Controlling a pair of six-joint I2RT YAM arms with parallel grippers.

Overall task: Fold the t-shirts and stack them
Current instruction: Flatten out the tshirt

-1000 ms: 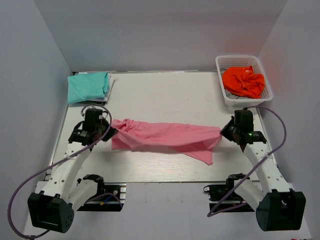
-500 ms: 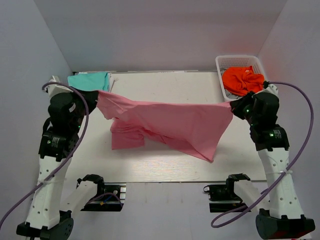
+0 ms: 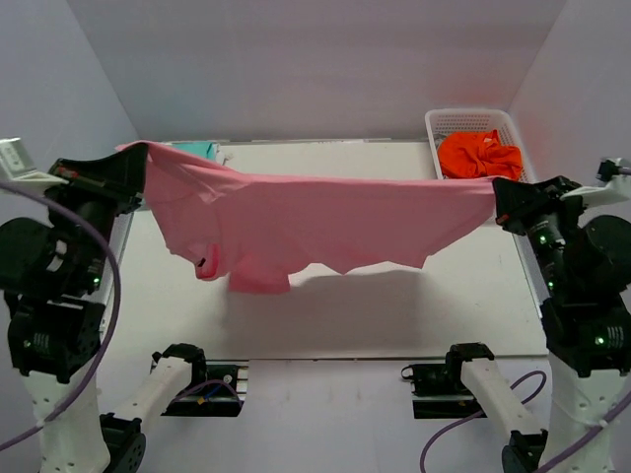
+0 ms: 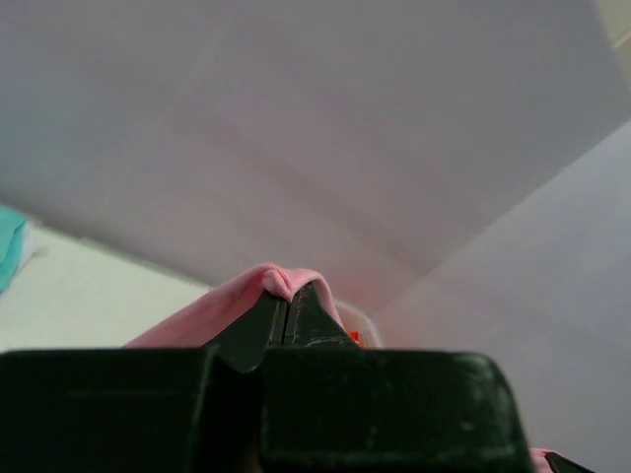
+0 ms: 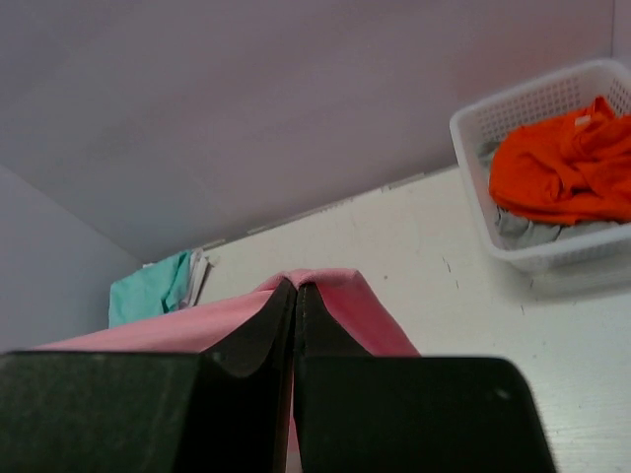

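Observation:
The light pink t-shirt hangs stretched in the air between my two grippers, high above the table. My left gripper is shut on its left end, with pink cloth folded over the jaws. My right gripper is shut on its right end, where the cloth also shows in the right wrist view. The teal t-shirt lies folded at the table's back left, mostly hidden behind the pink shirt, and shows in the right wrist view.
A white basket at the back right holds an orange garment; it also shows in the right wrist view. White walls close the table at the back and sides. The arm bases stand at the near edge.
Both arms have risen and spread, lifting the pink shirt off the table and pulling it out flat in the air. It now hangs clear of the surface.

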